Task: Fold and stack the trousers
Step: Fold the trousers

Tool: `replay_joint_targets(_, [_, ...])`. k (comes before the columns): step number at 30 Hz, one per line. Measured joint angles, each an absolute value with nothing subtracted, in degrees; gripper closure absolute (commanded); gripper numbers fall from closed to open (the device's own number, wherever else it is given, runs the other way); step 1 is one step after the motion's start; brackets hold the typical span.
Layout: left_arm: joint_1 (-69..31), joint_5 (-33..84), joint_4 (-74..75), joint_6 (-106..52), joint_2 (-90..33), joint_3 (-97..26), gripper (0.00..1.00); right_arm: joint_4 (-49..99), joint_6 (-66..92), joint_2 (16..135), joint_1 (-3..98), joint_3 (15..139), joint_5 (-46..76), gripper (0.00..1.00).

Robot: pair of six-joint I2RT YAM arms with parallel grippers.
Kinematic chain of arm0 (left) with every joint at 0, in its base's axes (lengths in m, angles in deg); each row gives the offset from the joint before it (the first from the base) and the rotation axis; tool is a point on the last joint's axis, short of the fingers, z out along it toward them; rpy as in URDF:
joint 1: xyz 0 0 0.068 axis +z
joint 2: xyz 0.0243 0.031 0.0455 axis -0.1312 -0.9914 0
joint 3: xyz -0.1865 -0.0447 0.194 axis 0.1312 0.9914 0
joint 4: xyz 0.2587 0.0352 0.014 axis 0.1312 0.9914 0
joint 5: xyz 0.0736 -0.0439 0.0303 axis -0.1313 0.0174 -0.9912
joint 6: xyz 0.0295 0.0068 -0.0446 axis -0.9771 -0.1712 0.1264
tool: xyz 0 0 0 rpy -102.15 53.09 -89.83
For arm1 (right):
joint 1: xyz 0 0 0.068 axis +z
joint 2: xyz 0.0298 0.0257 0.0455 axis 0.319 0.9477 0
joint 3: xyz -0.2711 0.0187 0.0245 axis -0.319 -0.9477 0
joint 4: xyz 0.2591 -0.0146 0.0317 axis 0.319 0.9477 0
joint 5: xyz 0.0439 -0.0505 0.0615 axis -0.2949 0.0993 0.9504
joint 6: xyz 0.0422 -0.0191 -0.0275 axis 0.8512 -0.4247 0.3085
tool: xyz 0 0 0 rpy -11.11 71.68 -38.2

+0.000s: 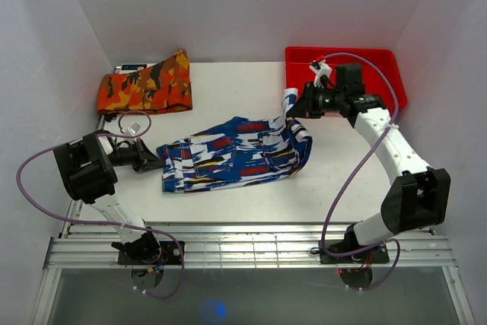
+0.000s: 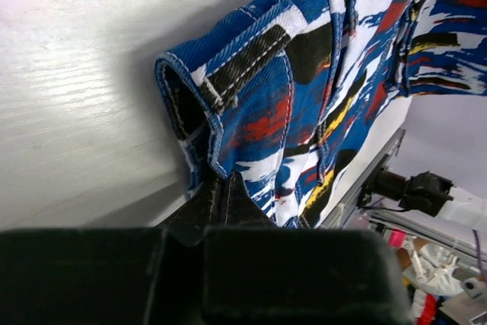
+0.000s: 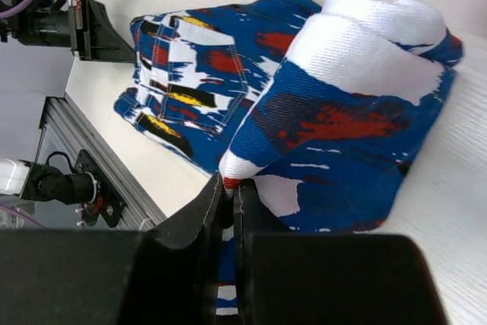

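The trousers (image 1: 228, 154) lie spread across the middle of the table (image 1: 251, 207), their length running from the left side toward the right. The waistband end points to the left edge and the leg end to the right.

The left claw (image 1: 150, 159) sits low at the waistband end, on the side nearest the left edge. In its wrist view the fingers (image 2: 228, 207) are pressed together, nipping the lower rim of the waistband corner. The rest of the blue and white cloth (image 2: 319, 74) rises just beyond the tips.

The right claw (image 1: 291, 109) is at the leg end, toward the far right of the table, and holds that end up off the surface. From there a strip of cloth hangs down to the bundle. Its wrist view shows the fingers (image 3: 202, 211) closed tight on a fold of the printed fabric (image 3: 342, 127), with some cloth caught between them.

A folded orange and black garment (image 1: 144, 87) lies at the far left corner. A red bin (image 1: 380, 62) stands at the far right corner, just behind the right claw.
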State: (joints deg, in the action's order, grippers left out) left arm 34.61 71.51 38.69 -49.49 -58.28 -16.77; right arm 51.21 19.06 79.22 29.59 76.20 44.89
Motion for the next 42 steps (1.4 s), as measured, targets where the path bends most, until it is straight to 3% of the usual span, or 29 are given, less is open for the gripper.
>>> replay_joint_targets(17, [31.0, 75.6, 31.3, -39.6, -59.3, -12.8, 1.00, 47.0, 26.2, 96.3, 58.5, 89.9, 27.8, 0.92])
replay_joint_targets(31, [30.7, 77.6, 24.0, -33.3, -58.0, -8.2, 1.00, 46.3, 28.5, 111.9, 70.2, 102.4, 23.9, 0.92])
replay_joint_targets(42, [30.5, 77.0, 19.5, -31.5, -55.2, -4.4, 1.00, 45.7, 30.0, 115.6, 75.6, 103.9, 21.0, 0.92])
